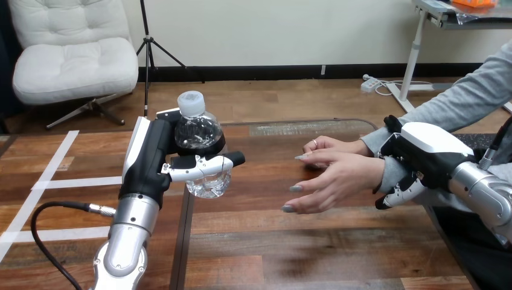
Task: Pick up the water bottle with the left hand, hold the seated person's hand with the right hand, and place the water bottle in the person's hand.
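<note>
The left arm comes up from the bottom edge, silver forearm nearly upright. The left hand (148, 163) stands on edge above it, its white-shelled back turned outward, away from the right hand, and its palm facing inward. That hand is clamped on the water bottle (200, 142). The thumb (205, 164) lies across the near side of the clear body, pointing toward the person, and the fingers wrap round the far side, where only their dark tops show beside the bottle's shoulder. The bottle stands upright in this grasp, its white cap (191, 103) rising above the hand and its base hanging just below the thumb. It appears to be clear of the wooden table (314, 241), though contact under the base cannot be ruled out. The right arm enters low from the right edge and reaches inward, the forearm angled up toward the table's middle. The right hand (430, 146) has its white back uppermost and sits over the person's wrist (386, 172). Its black-and-white fingers (400, 192) curl down and under the near side of the wrist, and a dark part of the hand shows over the far side, so the wrist is closed in its hold. The person's hand (338, 175) extends beyond the right hand's fingers, toward the left hand. Its own fingers are stretched and slightly spread, pointing at the bottle. The person's fingertips are apart from the bottle and from the left hand's thumb, with bare table showing between them.
</note>
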